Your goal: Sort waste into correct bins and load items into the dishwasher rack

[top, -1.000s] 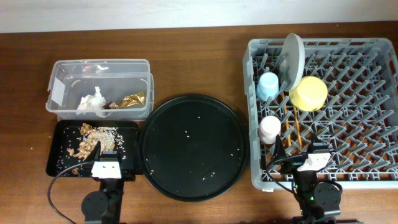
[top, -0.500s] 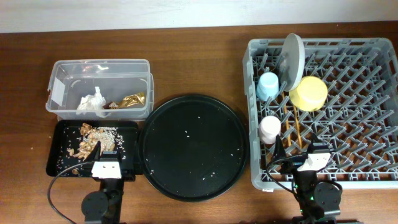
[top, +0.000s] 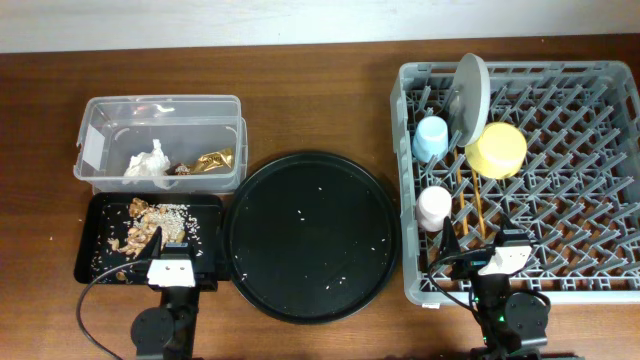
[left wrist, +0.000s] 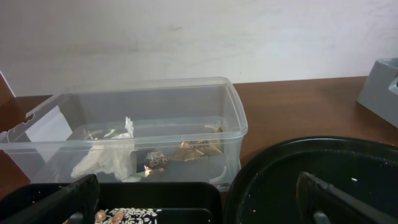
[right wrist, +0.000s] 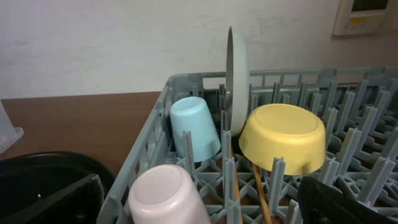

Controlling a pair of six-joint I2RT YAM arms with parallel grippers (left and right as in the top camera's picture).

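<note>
The napkin point(top: 148, 163) and gold foil wrapper point(top: 213, 160) lie in the clear tub point(top: 160, 108). The food scraps point(top: 150, 222) lie in the shallow black tray point(top: 95, 265). In the grey rack point(top: 600, 100) the plate point(top: 468, 92) stands on edge, and the blue cup point(top: 432, 138), pink cup point(top: 434, 207) and yellow bowl point(top: 497, 148) sit upside down. The chopsticks point(top: 477, 210) lie on its floor. My left gripper point(top: 172, 243) is open and empty over the shallow tray's near edge. My right gripper point(top: 480, 238) is open and empty at the rack's near left part, just in front of the pink cup point(right wrist: 168, 196).
A large round black tray point(top: 310, 235) with a few rice grains sits between the bins and the rack. The rack's right half holds only upright pegs. A pale wall runs along the table's far edge.
</note>
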